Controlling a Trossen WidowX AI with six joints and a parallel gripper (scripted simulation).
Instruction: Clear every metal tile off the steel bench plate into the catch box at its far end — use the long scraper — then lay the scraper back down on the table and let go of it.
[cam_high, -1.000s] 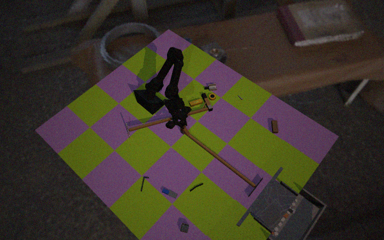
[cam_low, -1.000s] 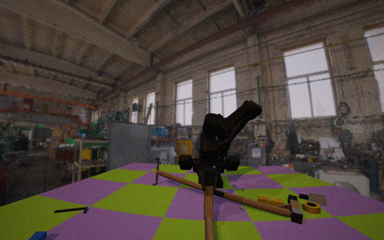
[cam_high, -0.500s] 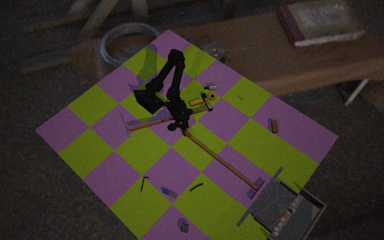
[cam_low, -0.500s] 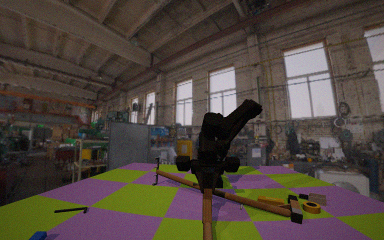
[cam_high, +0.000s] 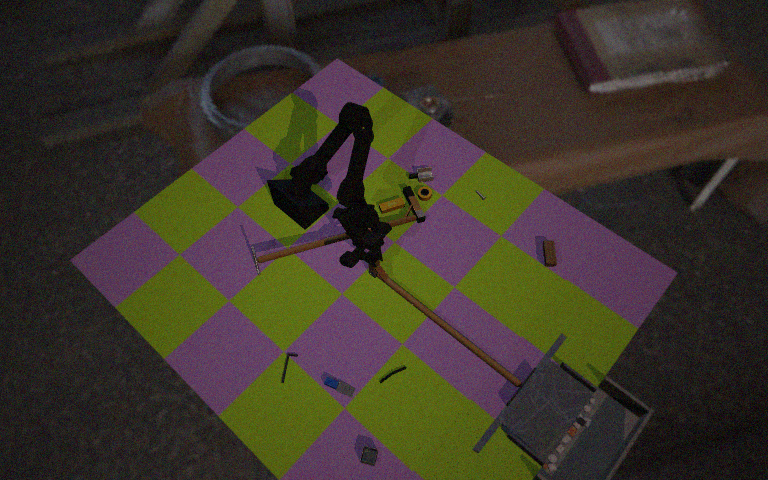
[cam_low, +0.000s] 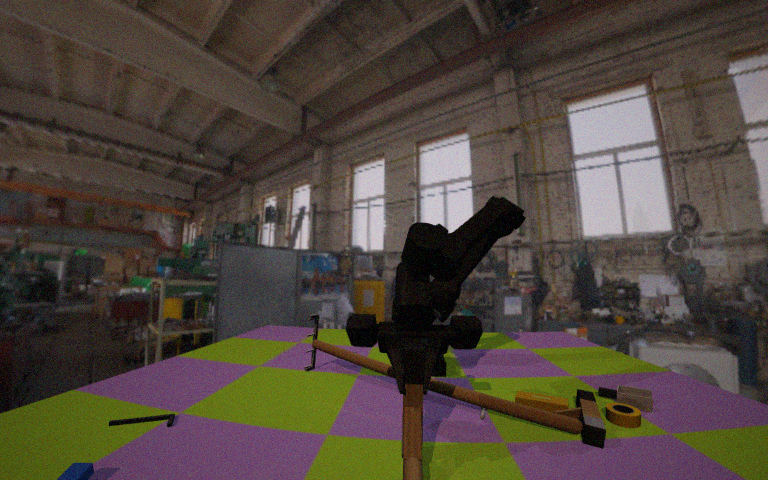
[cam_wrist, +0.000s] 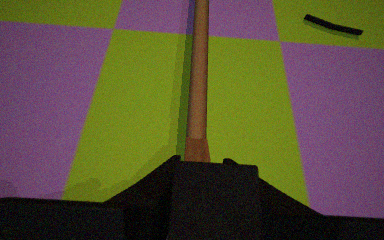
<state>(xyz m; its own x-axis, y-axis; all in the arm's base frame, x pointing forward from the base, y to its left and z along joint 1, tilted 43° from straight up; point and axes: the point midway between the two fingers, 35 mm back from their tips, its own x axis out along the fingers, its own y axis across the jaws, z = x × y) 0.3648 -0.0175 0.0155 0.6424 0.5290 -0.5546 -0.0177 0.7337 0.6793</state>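
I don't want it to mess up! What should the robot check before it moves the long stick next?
1. Claw shut on the scraper: ok.
2. Scraper blade at the steel plate's near edge: ok.
3. Plate bare between blade and tiles: ok.
4. Tiles inside the catch box: cannot tell; they line the plate's far edge.
5. Scraper laid down and released: not ok.
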